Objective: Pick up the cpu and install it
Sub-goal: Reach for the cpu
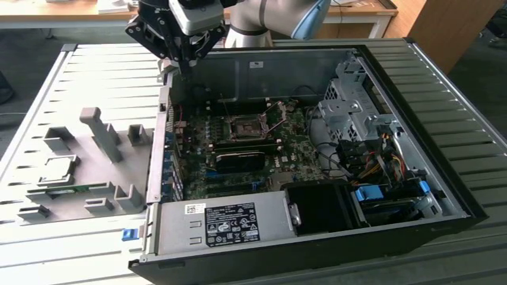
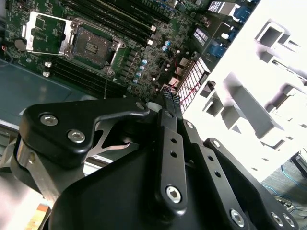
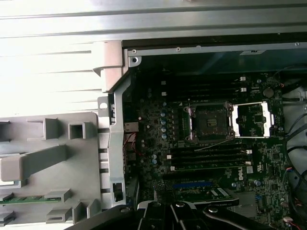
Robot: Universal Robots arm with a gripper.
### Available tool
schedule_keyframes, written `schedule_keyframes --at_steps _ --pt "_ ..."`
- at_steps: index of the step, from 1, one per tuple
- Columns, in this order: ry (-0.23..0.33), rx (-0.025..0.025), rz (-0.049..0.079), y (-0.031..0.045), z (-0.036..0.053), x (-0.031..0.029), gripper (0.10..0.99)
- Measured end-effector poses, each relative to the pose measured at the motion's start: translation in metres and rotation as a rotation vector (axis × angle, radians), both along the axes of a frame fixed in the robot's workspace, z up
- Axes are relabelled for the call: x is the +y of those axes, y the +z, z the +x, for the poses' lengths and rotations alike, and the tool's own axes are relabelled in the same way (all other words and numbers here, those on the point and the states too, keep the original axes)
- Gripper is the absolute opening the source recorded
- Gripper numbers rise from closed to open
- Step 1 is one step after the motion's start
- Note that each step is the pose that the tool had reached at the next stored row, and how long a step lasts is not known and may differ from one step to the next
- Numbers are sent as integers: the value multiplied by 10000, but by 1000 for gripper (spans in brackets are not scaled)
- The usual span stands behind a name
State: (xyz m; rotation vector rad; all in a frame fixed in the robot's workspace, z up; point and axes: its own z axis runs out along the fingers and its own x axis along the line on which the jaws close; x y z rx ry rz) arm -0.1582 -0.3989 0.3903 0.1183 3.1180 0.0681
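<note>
well apart, claw [image 1: 187, 63] and cpu [image 1: 61, 170]

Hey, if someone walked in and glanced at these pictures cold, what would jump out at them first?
The open computer case dominates the exterior view, its motherboard socket lying uncovered in the middle. The gripper hangs over the case's far corner on the exterior view's left. Outside the case on that side, the cpu sits in a grey fixture.

Beside the bare-metal computer case [image 1: 262, 65], the blocks [image 1: 99, 133] are matt grey plastic, the cpu [image 1: 60, 169] top dull silvery metal, the gripper [image 1: 184, 59] matt black.
</note>
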Motion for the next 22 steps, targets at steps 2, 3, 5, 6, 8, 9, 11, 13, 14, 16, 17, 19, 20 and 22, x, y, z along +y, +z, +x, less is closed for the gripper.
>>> schedule_keyframes --at_steps 2,3,5,6,8,9,11,13,14,16,17,19,20,22 --pt "-1 0 0 -1 -3 0 106" --pt "-1 0 0 -1 -5 0 106" --pt "-1 0 1 -2 -13 0 106" --pt "-1 3 1 -4 -15 0 106" --pt "0 5 -1 -5 -31 0 106" --pt "-1 5 0 -6 -42 0 106" --pt "0 5 0 -8 -64 0 106" --pt "-1 5 0 -9 -83 0 106" --pt "-1 6 0 -10 -92 0 106" --pt "-1 9 0 -11 -111 0 106" --pt "-1 9 0 -13 -121 0 106" --pt "-1 8 1 -17 -138 0 106" --pt "0 9 0 -17 -147 0 106" --pt "-1 10 -1 -18 -167 0 106"
